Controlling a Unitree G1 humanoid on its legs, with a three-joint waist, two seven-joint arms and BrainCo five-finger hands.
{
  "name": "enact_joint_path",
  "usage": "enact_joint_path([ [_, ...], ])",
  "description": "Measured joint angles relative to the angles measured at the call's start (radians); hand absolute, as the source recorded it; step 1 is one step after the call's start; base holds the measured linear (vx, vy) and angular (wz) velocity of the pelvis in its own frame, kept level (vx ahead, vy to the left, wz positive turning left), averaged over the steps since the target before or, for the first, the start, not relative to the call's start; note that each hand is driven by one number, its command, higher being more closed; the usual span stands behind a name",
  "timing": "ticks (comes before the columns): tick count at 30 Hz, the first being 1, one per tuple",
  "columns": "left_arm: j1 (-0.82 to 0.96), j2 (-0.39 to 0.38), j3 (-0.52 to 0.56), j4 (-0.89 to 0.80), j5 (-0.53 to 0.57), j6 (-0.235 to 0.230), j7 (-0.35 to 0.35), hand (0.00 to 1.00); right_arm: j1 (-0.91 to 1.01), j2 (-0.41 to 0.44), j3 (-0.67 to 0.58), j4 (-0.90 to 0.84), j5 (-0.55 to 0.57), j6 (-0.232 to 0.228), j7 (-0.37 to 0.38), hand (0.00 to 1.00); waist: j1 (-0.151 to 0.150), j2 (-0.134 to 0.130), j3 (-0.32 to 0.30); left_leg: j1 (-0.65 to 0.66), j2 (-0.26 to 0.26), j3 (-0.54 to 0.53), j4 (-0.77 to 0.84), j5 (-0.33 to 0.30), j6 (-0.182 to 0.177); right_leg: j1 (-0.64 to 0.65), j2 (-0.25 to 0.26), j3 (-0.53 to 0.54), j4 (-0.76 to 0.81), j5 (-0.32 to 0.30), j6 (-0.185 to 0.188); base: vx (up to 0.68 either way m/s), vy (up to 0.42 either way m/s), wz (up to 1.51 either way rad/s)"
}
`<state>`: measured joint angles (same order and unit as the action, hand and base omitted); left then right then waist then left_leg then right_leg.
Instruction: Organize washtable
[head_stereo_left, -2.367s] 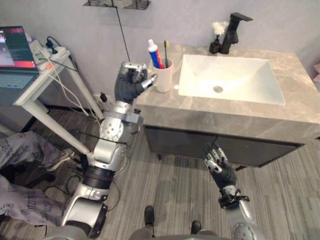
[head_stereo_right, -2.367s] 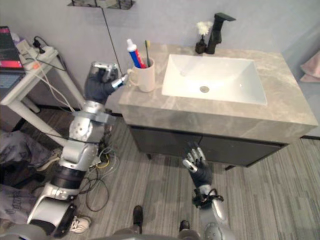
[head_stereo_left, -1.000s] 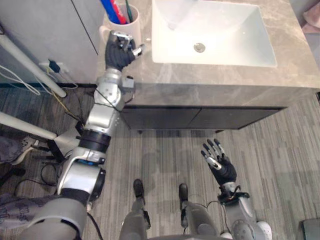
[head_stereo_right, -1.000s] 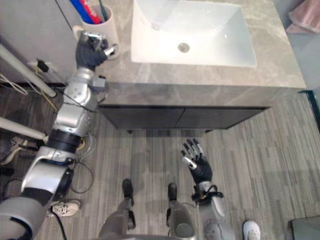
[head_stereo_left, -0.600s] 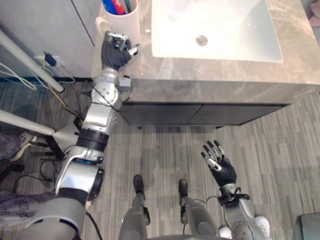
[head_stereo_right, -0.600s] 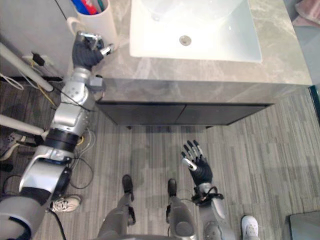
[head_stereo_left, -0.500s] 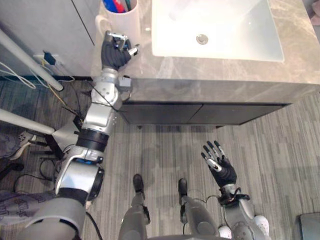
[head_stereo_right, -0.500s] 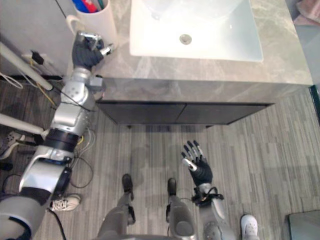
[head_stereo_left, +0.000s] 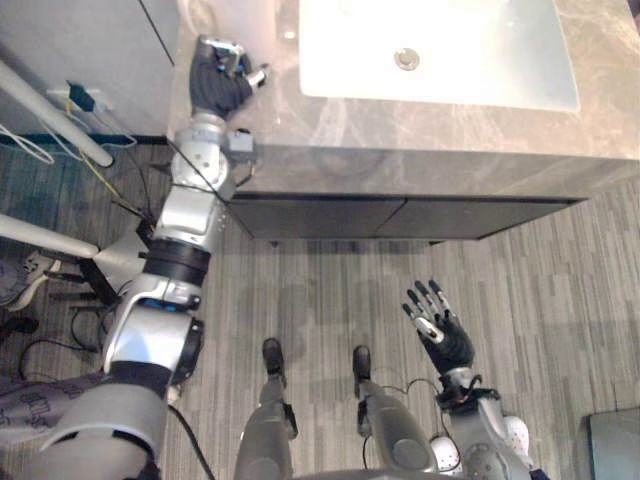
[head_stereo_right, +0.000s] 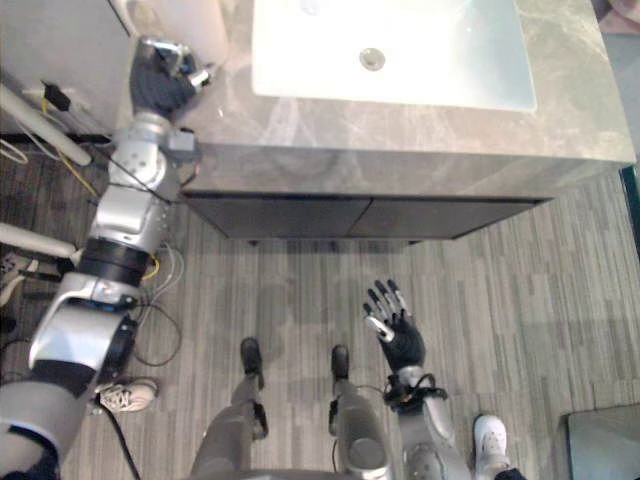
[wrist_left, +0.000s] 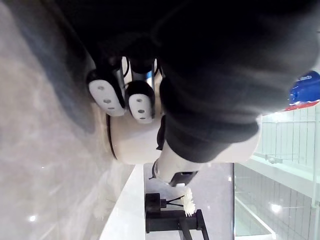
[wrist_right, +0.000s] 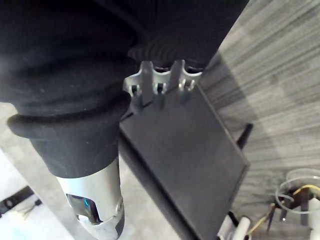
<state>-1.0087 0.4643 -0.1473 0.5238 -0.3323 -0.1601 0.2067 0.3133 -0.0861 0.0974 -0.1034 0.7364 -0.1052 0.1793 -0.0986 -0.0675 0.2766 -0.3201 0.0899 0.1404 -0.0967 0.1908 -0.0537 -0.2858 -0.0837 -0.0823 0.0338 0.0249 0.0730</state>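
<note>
left hand (head_stereo_left: 222, 82) against the white cup (wrist_left: 135, 145), i cannot tell if grasping; right hand (head_stereo_left: 441, 331) spread open.

One sink (head_stereo_left: 480, 62), one faucet (wrist_left: 172, 221), one cup (wrist_left: 145, 150), one toothpaste tube (wrist_left: 306, 90).

Bathrm: sink (head_stereo_left: 480, 60), vanity top (head_stereo_left: 450, 130).

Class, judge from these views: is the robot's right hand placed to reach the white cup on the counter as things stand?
Probably not. The right hand hangs open low over the floor, in front of the cabinet, while the white cup stands on the counter by the left hand.
</note>
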Motion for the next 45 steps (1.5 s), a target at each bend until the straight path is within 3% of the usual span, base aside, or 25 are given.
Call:
enact_joint_path([
  [21,-0.254,0.116,-0.057,0.15,-0.013,-0.003,0.036,1.0,0.002,0.003,0.04,-0.007,0.009,-0.003,0.008,0.0,-0.012,-0.015,0.012,-0.039,-0.001,-0.003,0.0,0.001,0.0,-0.036,0.0,0.0,-0.003,0.004,0.0,0.0,0.0,0.0],
  [36,-0.241,0.109,-0.055,0.152,-0.032,-0.003,0.036,1.0,0.003,0.002,0.041,-0.007,0.01,-0.003,0.019,0.0,-0.026,-0.019,0.014,-0.026,-0.001,0.0,0.001,0.001,0.0,-0.025,-0.001,0.002,-0.005,0.005,-0.002,0.0,0.0,0.0],
  [45,-0.064,0.044,-0.037,0.062,-0.032,-0.003,0.024,1.0,0.004,0.002,0.039,0.001,0.01,0.0,0.019,0.0,-0.023,-0.019,0.014,0.009,-0.003,-0.006,0.001,0.001,0.0,0.02,-0.003,-0.004,-0.017,0.006,-0.001,0.0,0.004,0.01],
])
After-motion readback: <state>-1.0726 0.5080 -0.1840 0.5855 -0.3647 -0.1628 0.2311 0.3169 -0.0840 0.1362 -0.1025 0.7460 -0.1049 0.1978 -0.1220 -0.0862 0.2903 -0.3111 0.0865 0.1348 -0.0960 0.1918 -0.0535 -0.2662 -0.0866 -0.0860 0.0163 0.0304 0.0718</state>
